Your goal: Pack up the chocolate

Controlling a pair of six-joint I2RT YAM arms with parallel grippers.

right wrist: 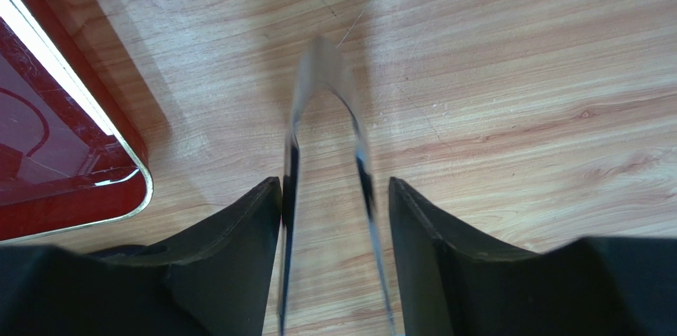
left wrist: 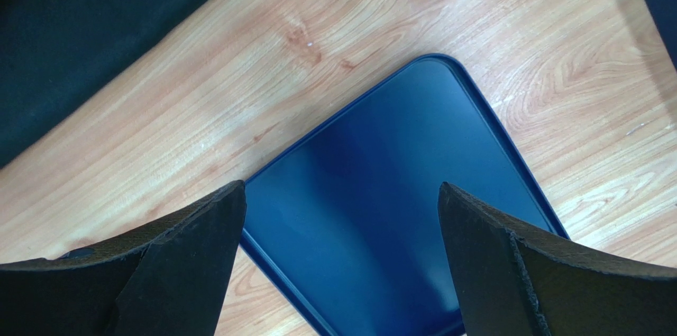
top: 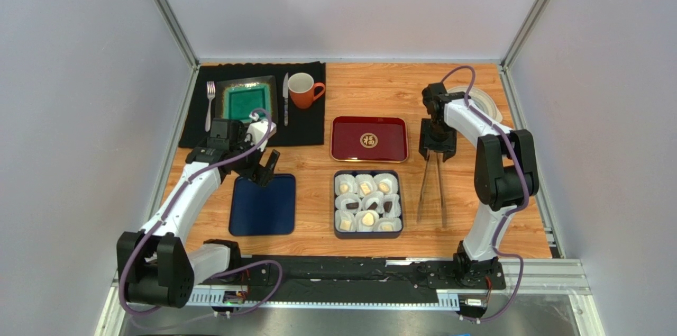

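Observation:
The chocolate (top: 368,203), cream-white and dark brown sweets in white paper cups, fills a dark box (top: 337,207) at the front centre. My left gripper (top: 266,171) (left wrist: 340,187) is open and empty, hovering over the far corner of a flat blue tray (top: 263,204) (left wrist: 381,217). My right gripper (top: 437,152) (right wrist: 334,181) is open and straddles the two arms of metal tongs (top: 432,189) (right wrist: 322,90). Its left finger (right wrist: 238,249) touches one tong arm. The right finger (right wrist: 433,249) stands slightly apart from the other arm.
A red lacquer tray (top: 369,139) (right wrist: 48,161) lies behind the box, left of the tongs. At the back left, a black mat (top: 306,126) holds a green plate (top: 246,99), fork (top: 210,106), knife (top: 285,98) and orange mug (top: 302,90). A white round object (top: 486,103) sits at the back right.

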